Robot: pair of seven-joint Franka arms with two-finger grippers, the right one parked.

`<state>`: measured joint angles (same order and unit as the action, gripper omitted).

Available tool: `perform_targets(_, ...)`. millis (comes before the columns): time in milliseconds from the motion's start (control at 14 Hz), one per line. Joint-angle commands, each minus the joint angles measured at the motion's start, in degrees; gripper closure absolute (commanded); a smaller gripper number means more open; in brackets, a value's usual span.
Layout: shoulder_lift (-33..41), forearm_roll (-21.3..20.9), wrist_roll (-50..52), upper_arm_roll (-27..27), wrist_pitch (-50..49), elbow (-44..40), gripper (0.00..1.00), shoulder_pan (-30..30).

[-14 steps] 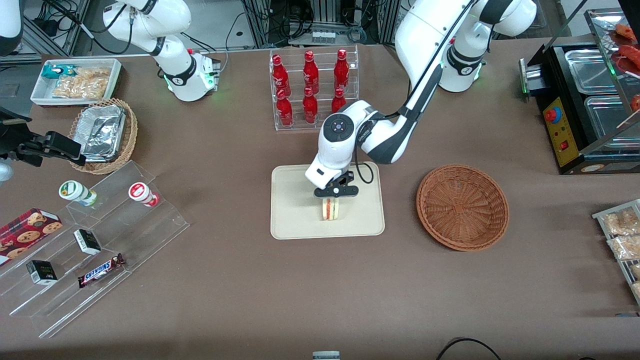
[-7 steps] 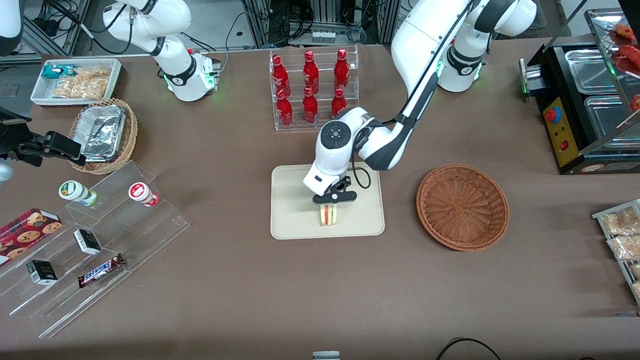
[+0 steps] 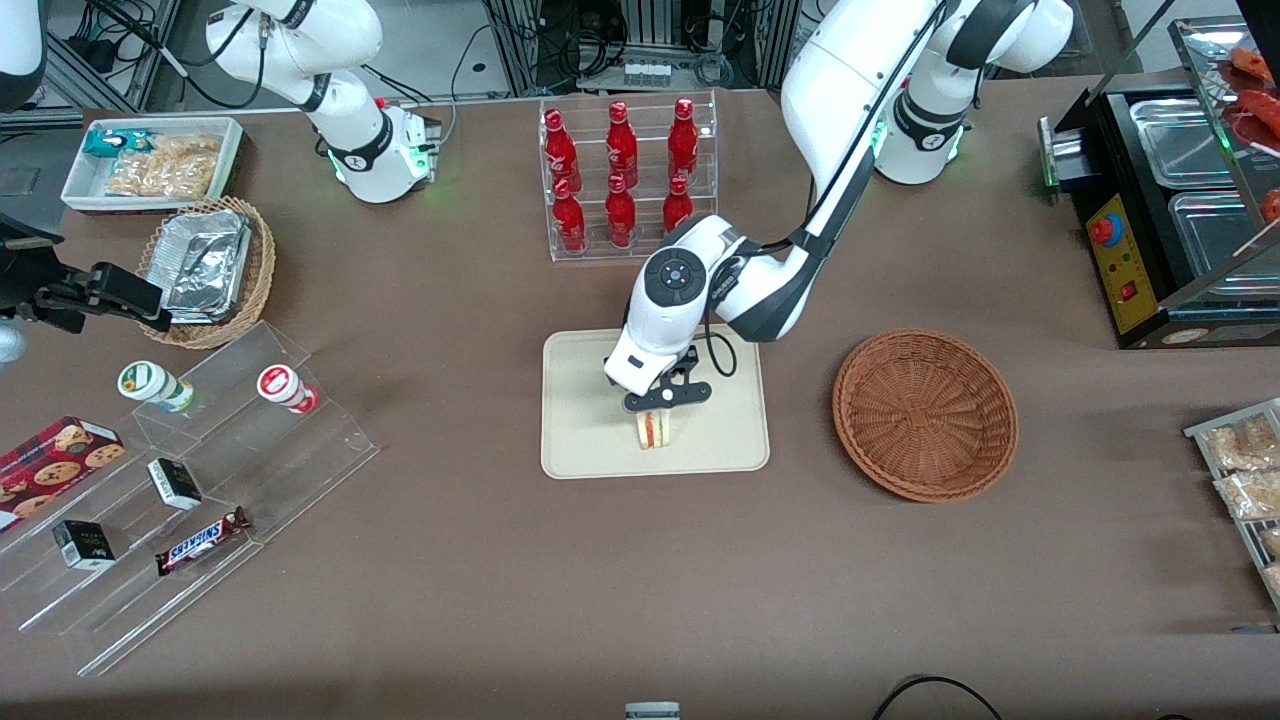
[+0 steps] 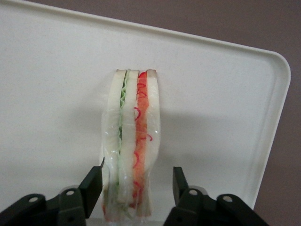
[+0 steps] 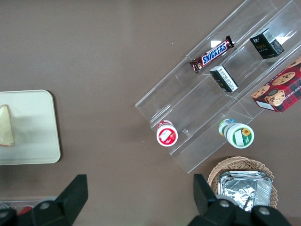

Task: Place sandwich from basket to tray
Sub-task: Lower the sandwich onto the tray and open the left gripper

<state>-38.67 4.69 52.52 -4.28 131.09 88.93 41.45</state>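
The sandwich (image 3: 655,428) stands on its edge on the cream tray (image 3: 590,440), in the part of the tray nearer the front camera. In the left wrist view the sandwich (image 4: 131,141) shows pale bread with green and red filling in clear wrap, resting on the tray (image 4: 211,94). My left gripper (image 3: 658,410) is straight above it, open (image 4: 137,176). One finger (image 4: 94,181) is just at the wrap and the other finger (image 4: 178,179) stands apart from it. The reddish-brown basket (image 3: 925,412) is empty, beside the tray toward the working arm's end. The right wrist view also shows the sandwich (image 5: 5,126).
A clear rack of red bottles (image 3: 620,180) stands farther from the camera than the tray. A stepped acrylic shelf (image 3: 200,470) with snacks, a tan basket with foil containers (image 3: 205,268) and a white snack bin (image 3: 150,160) lie toward the parked arm's end. A black food warmer (image 3: 1170,210) stands at the working arm's end.
My left gripper and the sandwich have shifted a little toward the parked arm's end. The sandwich now rests on the tray.
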Motion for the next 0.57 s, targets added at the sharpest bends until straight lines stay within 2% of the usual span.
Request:
perform_targets(0, 1.92, 0.50, -0.13, 0.32, -9.25, -5.33, 0.00, -0.67)
perform_targets(214, 6.14, 0.15, -5.47, 0.67, -13.04, -4.64, 0.00, -2.60)
perform_targets(357, 7.90, -0.29, -9.88, 4.96, -19.35, -5.25, 0.00, -2.43)
perform_targets(500, 10.71, 0.14, -8.31, 7.69, -25.42, -4.82, 0.00, -2.60)
